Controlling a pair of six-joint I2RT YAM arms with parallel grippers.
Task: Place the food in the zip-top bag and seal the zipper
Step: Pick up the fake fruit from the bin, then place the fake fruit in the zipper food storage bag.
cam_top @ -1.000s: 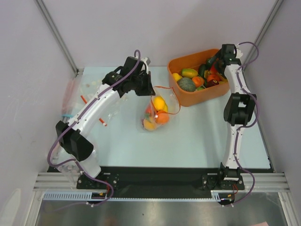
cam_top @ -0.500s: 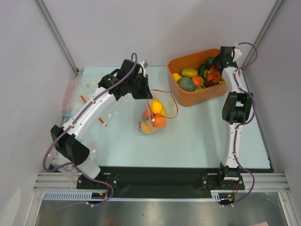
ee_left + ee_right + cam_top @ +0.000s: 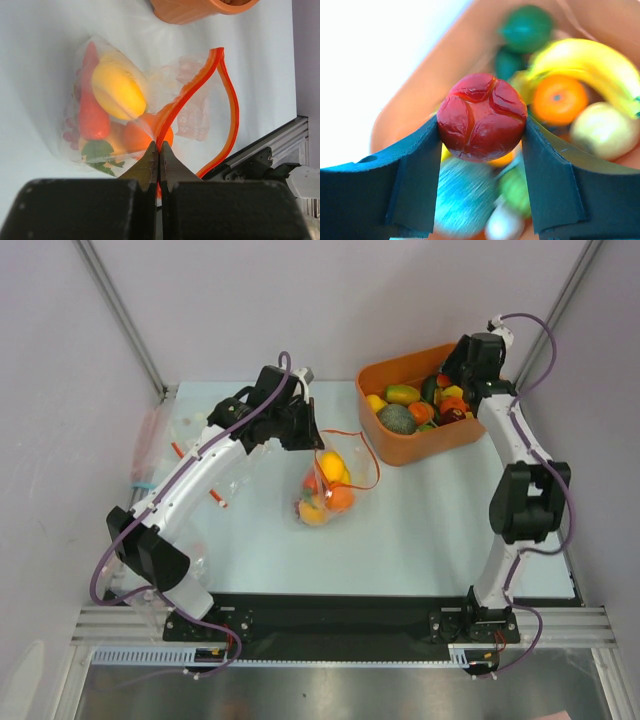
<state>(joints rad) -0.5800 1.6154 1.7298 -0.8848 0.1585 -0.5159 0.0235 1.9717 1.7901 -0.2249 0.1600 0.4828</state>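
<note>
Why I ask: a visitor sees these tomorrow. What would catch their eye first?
The right claw, shut on a glossy red fruit above the orange tub, far right on the table. Next, the left claw pinching the red-orange zipper of the clear bag mid-table, its mouth gaping, a yellow mango showing inside.

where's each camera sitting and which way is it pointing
Top external: above and behind the arm bases, looking down on the table; the left arm and right arm show whole.
Left wrist: on the left arm, looking down past the shut left gripper at the zip-top bag and its zipper.
Right wrist: on the right arm, looking into the orange tub; the right gripper holds a red fruit.
Shared: top and left wrist both show the bag and tub.
</note>
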